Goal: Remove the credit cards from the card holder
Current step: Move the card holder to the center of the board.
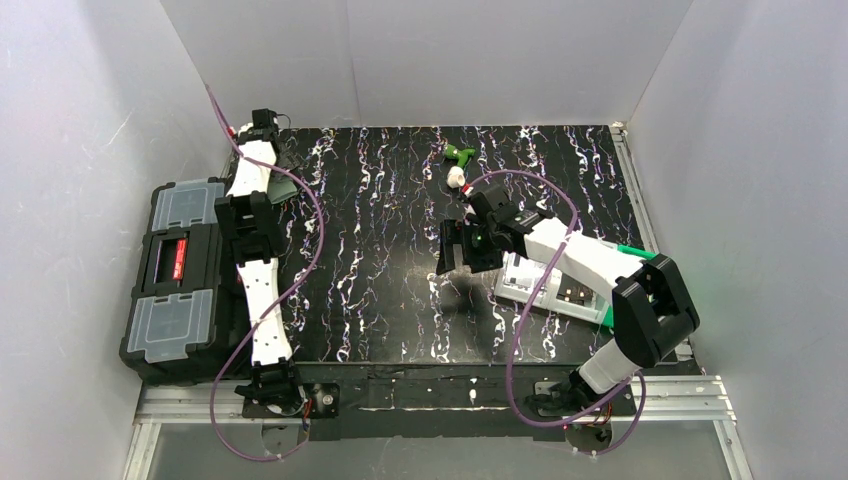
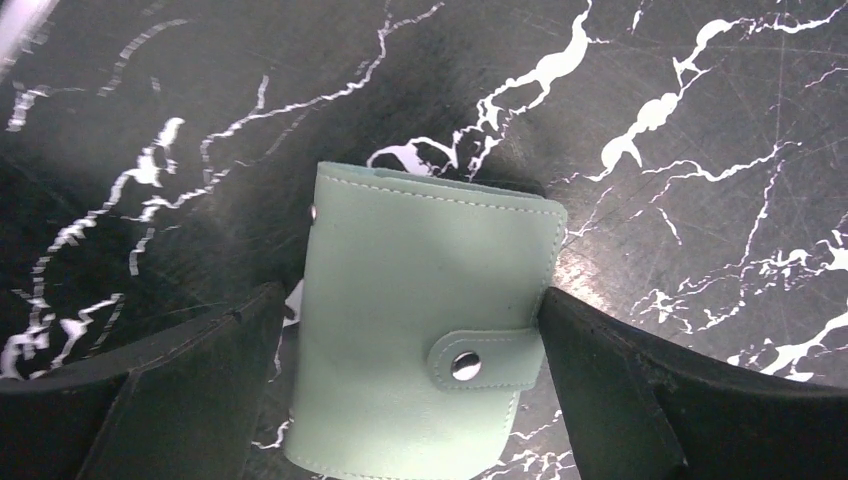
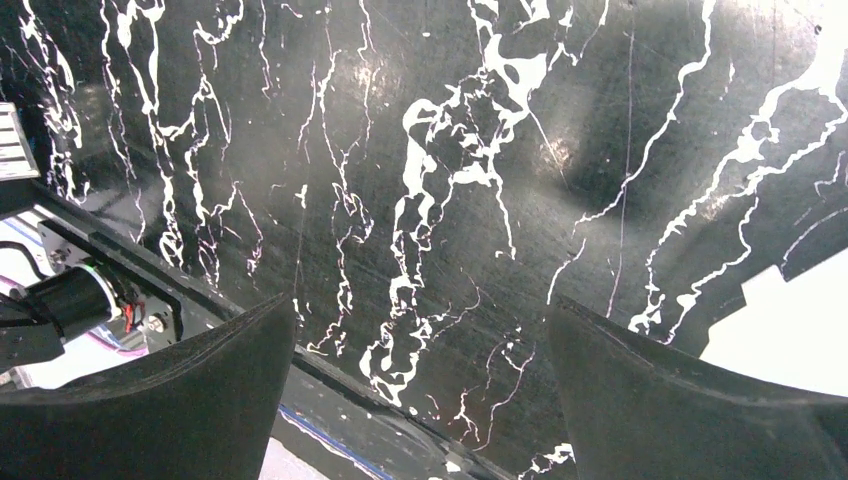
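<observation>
Black marbled tabletop (image 2: 700,90) bears the snapped-shut card holder (image 2: 425,330) at far left, its long sides flanked by the wide-open, empty left gripper (image 2: 410,298); the right gripper (image 3: 420,310) gapes empty, well apart.

Plain white walls (image 1: 420,60) close off the back and both sides, evenly lit, with no hard shadows. The table top (image 1: 380,290) is black with white marble-like veins (scuffed and faintly glossy in the wrist views). A pale metal frame (image 1: 185,403) runs along its near edge. A black toolbox (image 1: 175,285) sits at the left, possibly just off the top.
</observation>
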`<action>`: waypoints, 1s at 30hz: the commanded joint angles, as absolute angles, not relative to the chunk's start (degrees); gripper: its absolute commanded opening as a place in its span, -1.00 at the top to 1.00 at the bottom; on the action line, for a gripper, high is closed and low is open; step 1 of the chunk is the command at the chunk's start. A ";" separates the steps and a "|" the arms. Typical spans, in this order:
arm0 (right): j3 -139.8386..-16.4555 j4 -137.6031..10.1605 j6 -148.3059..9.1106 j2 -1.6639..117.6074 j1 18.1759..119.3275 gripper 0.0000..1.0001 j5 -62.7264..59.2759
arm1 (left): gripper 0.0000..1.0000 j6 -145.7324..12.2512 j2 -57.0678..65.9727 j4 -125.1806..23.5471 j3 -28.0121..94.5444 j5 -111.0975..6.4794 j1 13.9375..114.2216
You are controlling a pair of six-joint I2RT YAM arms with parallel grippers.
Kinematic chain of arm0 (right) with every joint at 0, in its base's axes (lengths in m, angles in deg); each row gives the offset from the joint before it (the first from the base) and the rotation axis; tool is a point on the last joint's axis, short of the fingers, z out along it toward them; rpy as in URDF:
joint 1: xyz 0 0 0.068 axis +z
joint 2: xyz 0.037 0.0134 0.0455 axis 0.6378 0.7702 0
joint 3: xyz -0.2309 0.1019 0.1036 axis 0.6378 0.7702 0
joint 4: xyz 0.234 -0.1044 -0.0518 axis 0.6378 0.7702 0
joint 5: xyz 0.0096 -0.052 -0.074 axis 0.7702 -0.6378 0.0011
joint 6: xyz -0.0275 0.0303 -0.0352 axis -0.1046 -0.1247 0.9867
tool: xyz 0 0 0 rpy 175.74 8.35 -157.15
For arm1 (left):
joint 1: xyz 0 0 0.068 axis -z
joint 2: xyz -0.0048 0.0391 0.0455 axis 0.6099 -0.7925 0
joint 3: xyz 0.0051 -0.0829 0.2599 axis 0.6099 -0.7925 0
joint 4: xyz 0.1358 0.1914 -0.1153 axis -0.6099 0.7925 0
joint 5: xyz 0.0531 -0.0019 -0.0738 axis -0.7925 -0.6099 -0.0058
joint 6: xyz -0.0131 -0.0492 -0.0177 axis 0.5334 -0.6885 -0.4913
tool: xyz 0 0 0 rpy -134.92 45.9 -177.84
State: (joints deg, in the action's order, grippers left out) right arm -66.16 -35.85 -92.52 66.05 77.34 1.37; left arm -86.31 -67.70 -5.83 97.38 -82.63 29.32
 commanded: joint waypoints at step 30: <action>-61.39 -37.20 -96.58 57.34 76.54 -0.99 1.61 | -0.51 -101.35 -26.66 -9.94 40.83 -68.24 56.01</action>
State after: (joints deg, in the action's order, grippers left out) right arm -63.31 -36.48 -95.25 61.08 76.80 2.71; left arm -95.51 -36.99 -10.55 48.45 -67.48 51.71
